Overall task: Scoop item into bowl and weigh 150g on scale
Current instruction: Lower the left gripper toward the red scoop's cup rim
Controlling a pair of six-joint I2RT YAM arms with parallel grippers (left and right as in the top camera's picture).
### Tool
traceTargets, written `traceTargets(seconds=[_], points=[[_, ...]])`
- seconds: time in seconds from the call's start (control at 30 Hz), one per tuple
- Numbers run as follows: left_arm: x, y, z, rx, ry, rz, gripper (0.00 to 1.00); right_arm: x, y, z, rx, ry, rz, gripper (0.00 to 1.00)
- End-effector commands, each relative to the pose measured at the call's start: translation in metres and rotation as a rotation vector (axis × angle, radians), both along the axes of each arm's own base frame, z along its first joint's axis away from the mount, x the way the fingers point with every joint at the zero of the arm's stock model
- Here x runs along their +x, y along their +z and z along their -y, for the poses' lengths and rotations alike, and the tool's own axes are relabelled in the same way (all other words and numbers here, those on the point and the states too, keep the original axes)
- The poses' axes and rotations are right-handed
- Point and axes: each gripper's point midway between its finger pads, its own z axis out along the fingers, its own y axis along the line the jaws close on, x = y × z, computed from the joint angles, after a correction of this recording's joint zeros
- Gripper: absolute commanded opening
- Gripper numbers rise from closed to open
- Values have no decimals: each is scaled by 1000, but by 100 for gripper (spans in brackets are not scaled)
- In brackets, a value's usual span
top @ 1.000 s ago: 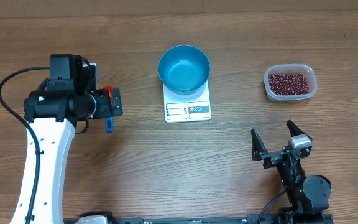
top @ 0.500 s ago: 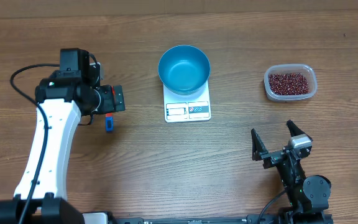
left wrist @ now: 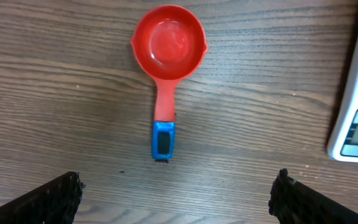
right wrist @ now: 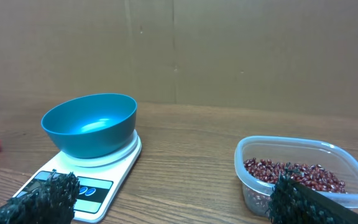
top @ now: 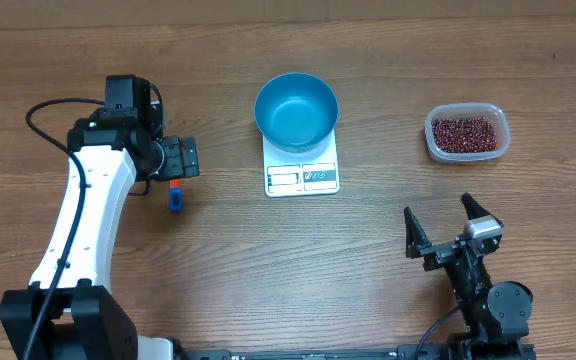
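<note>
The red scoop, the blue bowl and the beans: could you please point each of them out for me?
red scoop (left wrist: 168,42): left wrist view, inside of its round cup.
blue bowl (top: 296,112): overhead view, bare inner floor.
beans (top: 465,132): overhead view, middle of the heap.

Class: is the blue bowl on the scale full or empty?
Empty. The bowl shows a bare blue inside from overhead; the beans lie in the clear tub.

Nothing is showing clearly enough to be read. On the scale (top: 302,165), at the upper middle of the overhead frame, the display (top: 284,179) and label panels (top: 319,177) are appearing only as tiny blurred marks, and the wrist views are not making them any sharper.
</note>
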Motion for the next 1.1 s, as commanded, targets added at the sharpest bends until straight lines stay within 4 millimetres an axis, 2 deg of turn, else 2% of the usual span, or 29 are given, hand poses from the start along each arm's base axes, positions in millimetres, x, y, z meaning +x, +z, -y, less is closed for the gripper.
traceTargets(seconds=[0.0, 0.17, 0.47, 0.73, 1.07], points=[[8, 2, -8, 44, -36, 7, 100, 0, -1, -1, -1, 7, 8, 100], [9, -6, -25, 138, -9, -20, 100, 0, -1, -1, -1, 7, 8, 100], [8, -27, -26, 134, -8, -83, 98, 0, -1, -2, -1, 7, 8, 100], [14, -26, -29, 136, 1, -58, 100, 0, -1, -2, -1, 7, 8, 100], [21, -24, -45, 138, 40, -24, 100, 0, -1, -1, -1, 7, 8, 100]])
